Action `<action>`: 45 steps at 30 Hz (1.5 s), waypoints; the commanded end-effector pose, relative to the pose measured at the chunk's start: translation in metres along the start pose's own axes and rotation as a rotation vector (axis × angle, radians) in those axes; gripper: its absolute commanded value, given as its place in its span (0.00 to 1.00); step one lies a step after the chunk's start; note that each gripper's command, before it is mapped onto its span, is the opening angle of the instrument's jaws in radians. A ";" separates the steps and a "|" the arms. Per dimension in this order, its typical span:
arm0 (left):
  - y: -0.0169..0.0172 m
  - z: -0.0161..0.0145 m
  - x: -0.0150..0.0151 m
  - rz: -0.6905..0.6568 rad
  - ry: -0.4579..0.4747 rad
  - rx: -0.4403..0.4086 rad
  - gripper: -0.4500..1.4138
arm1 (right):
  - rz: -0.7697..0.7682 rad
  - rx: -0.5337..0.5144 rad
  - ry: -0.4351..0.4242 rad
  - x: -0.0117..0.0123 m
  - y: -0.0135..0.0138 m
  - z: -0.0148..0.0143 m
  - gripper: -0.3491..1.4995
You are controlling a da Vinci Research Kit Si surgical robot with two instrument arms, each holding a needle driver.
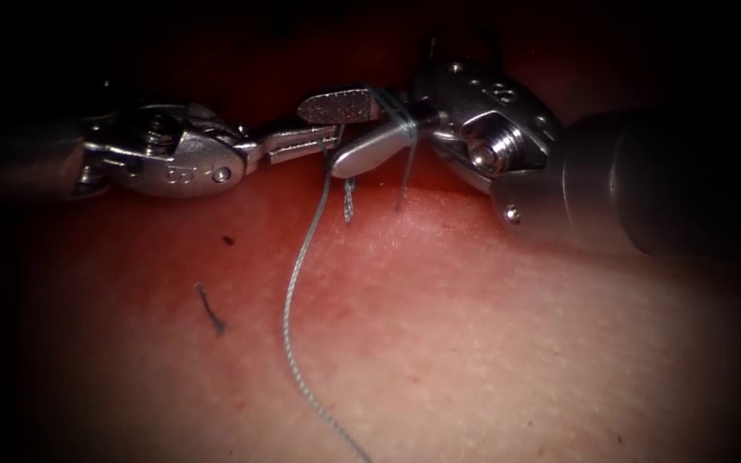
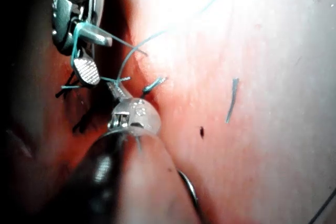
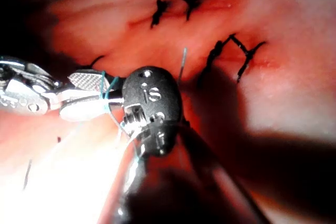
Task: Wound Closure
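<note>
Pink tissue (image 1: 439, 326) below. Right tool (image 1: 362, 129) open, thread (image 1: 298, 283) wrapped round its jaws; left tool (image 1: 319, 144) shut on thread, tip-to-tip. Needle (image 2: 189, 186) loose beside left shaft.

Cut thread scrap (image 1: 210, 309) lies loose, lower left; sm dark speck (image 1: 228, 240) just above, apart
</note>
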 end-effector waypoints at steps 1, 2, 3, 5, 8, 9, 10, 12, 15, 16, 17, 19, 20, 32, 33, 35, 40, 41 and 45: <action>0.0000 0.0010 -0.0001 0.001 -0.006 0.000 0.00 | 0.006 -0.035 0.014 0.0001 0.0006 0.0011 0.60; 0.0006 0.0016 0.0003 0.008 -0.012 -0.007 0.00 | 0.017 -0.076 0.024 0.0005 0.0006 0.0009 0.60; 0.0006 0.0016 0.0003 0.008 -0.012 -0.007 0.00 | 0.017 -0.076 0.024 0.0005 0.0006 0.0009 0.60; 0.0010 0.0019 0.0006 0.002 -0.015 -0.017 0.00 | 0.016 -0.121 0.034 0.0009 0.0008 0.0004 0.60; 0.0016 0.0021 0.0010 0.002 -0.019 -0.019 0.00 | 0.023 -0.177 0.047 0.0012 0.0010 -0.0003 0.57; 0.0017 0.0022 0.0011 -0.003 -0.020 -0.022 0.00 | 0.026 -0.191 0.051 0.0013 0.0011 -0.0005 0.56; 0.0017 0.0022 0.0011 -0.009 -0.020 -0.021 0.00 | 0.023 -0.204 0.057 0.0013 0.0012 -0.0006 0.55; 0.0017 0.0021 0.0012 -0.009 -0.021 -0.025 0.00 | 0.013 -0.248 0.033 0.0013 0.0013 -0.0010 0.55; 0.0018 0.0020 0.0015 -0.015 -0.033 -0.026 0.00 | -0.002 -0.338 -0.027 0.0013 0.0012 -0.0017 0.51; 0.0018 0.0020 0.0015 -0.015 -0.033 -0.026 0.00 | -0.002 -0.338 -0.027 0.0013 0.0012 -0.0017 0.51; 0.0018 0.0020 0.0016 -0.016 -0.040 -0.026 0.00 | -0.001 -0.364 -0.036 0.0012 0.0013 -0.0019 0.51; 0.0018 0.0021 0.0019 -0.022 -0.059 -0.027 0.00 | -0.015 -0.405 -0.049 0.0009 0.0013 -0.0021 0.50; 0.0018 0.0021 0.0020 -0.023 -0.064 -0.027 0.00 | -0.022 -0.433 -0.061 0.0006 0.0013 -0.0021 0.49; 0.0016 0.0024 0.0042 -0.033 -0.103 -0.034 0.00 | -0.063 -0.598 -0.147 -0.0016 0.0010 -0.0033 0.37; 0.0016 0.0024 0.0043 -0.034 -0.104 -0.040 0.00 | -0.064 -0.615 -0.152 -0.0017 0.0010 -0.0035 0.36; 0.0015 0.0025 0.0048 -0.036 -0.110 -0.042 0.00 | -0.050 -0.642 -0.156 -0.0019 0.0010 -0.0039 0.32; 0.0010 0.0027 0.0057 -0.044 -0.109 -0.042 0.00 | -0.030 -0.669 -0.179 -0.0032 0.0008 -0.0047 0.53; 0.0008 0.0027 0.0058 -0.046 -0.107 -0.042 0.00 | -0.031 -0.666 -0.189 -0.0034 0.0007 -0.0049 0.58; 0.0001 0.0029 0.0058 -0.053 -0.105 -0.041 0.00 | -0.016 -0.690 -0.191 -0.0039 0.0005 -0.0058 0.61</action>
